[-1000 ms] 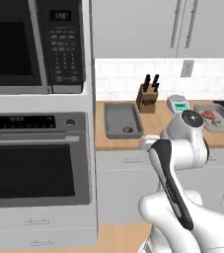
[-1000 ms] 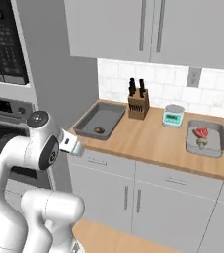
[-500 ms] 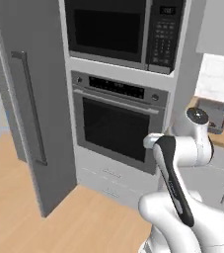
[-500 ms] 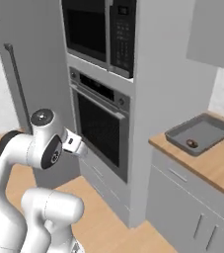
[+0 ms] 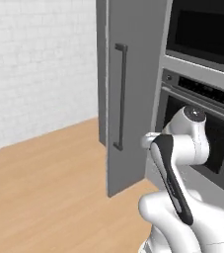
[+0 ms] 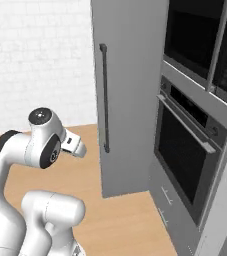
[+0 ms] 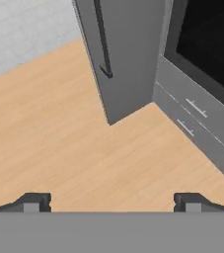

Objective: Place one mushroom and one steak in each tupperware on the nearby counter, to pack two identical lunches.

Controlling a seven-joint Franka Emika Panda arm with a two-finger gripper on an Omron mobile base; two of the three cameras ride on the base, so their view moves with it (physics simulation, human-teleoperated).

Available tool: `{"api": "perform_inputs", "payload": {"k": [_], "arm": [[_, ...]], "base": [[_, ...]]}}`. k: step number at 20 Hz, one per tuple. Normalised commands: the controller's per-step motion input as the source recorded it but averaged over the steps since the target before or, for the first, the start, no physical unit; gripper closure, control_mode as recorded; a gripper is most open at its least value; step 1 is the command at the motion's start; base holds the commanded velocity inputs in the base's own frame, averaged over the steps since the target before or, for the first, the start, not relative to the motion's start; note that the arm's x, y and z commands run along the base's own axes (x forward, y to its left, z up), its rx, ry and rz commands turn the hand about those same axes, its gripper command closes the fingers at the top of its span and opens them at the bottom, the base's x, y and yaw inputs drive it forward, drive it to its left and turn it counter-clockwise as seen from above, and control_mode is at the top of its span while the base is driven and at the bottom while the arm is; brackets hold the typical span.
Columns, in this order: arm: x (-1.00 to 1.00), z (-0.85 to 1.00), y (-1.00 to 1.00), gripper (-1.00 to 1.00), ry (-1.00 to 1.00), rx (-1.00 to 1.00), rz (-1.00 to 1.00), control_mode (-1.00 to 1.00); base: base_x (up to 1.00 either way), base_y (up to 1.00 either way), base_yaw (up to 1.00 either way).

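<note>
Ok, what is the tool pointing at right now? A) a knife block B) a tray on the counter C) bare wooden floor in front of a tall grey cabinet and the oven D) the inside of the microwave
C: in the hand view the open tool hangs over the wooden floor, with the tall grey cabinet and the oven ahead of it.

The left base view looks from behind the arm (image 5: 182,163) (which rises at its lower right) toward a tall grey cabinet (image 5: 128,89) and a wall oven (image 5: 202,133). The right base view faces the same cabinet (image 6: 130,90) and oven (image 6: 190,145) from the other side, arm (image 6: 35,150) at lower left. The hand view looks down, nearer, over the wooden floor (image 7: 84,153) at the cabinet's foot (image 7: 123,74), sharing cabinet, oven and floor with both.
</note>
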Motion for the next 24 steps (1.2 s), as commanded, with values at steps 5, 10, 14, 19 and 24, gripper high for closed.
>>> {"api": "perform_inputs", "payload": {"k": [5, 10, 14, 19, 24], "arm": [[0.0, 0.0, 0.0, -1.0, 0.0, 0.0, 0.0, 1.0], [0.0, 0.0, 0.0, -1.0, 0.0, 0.0, 0.0, 1.0], [0.0, 0.0, 0.0, -1.0, 0.0, 0.0, 0.0, 1.0], [0.0, 0.0, 0.0, -1.0, 0.0, 0.0, 0.0, 1.0], [0.0, 0.0, 0.0, -1.0, 0.0, 0.0, 0.0, 1.0]], "base": [[0.92, 1.0, 0.25], [1.0, 1.0, 0.16], [1.0, 1.0, 0.01], [0.6, 0.31, 0.1], [0.83, 0.5, 0.03]]}}
